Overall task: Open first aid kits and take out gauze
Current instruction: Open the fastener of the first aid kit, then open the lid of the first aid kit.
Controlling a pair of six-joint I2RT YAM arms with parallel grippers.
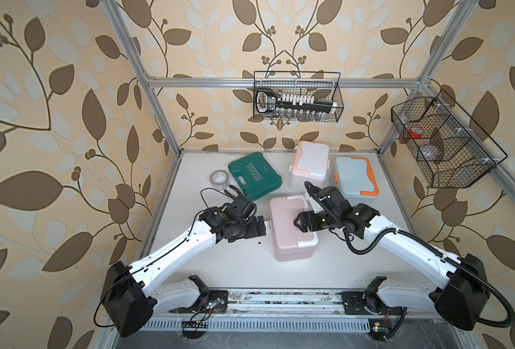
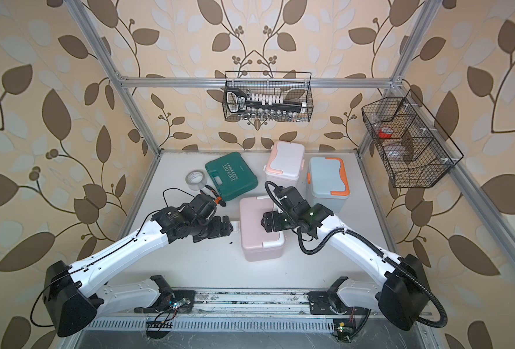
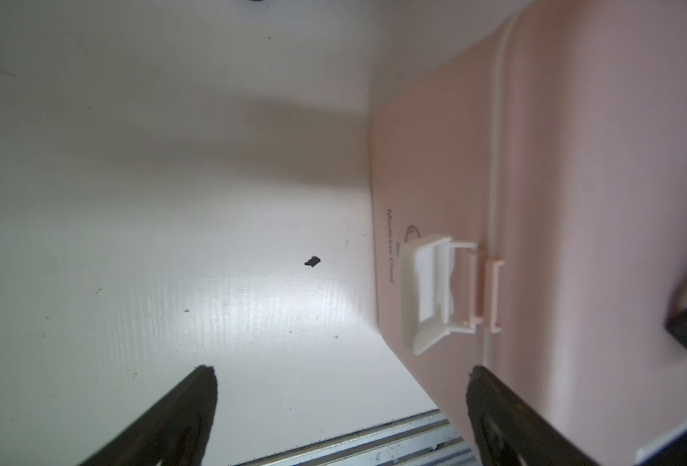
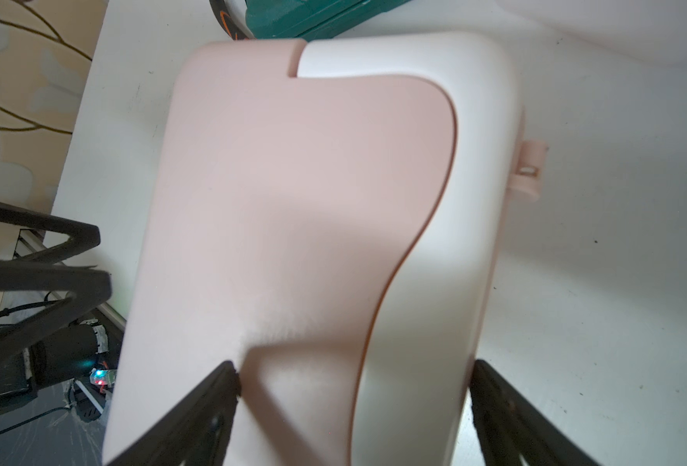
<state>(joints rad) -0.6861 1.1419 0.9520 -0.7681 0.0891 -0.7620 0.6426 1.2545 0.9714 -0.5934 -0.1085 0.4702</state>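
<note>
All three lids are down, so the insides are hidden from me: the dusty pink and white rounded plastic first aid kit [image 1: 286, 238] sits mid-table, the white-and-peach kit [image 1: 309, 164] and blue-and-orange kit [image 1: 354, 178] behind it. They stand on a white tabletop [image 1: 220, 266] walled by beige leaf-patterned wallpaper [image 1: 53, 121]. My left gripper [image 3: 344, 375] gapes wide, empty, beside the pink kit's flipped-out white latch [image 3: 426, 290]; my right gripper [image 4: 354, 369] spreads wide over its lid [image 4: 293, 181], gripping nothing.

The first kit [image 1: 292, 229] stands mid-table [image 1: 220, 266]; behind it sits a second kit [image 1: 309, 164], with a third kit [image 1: 354, 178] to its right. A case [image 1: 254, 175] and a tape roll [image 1: 213, 178] lie to their left.
</note>
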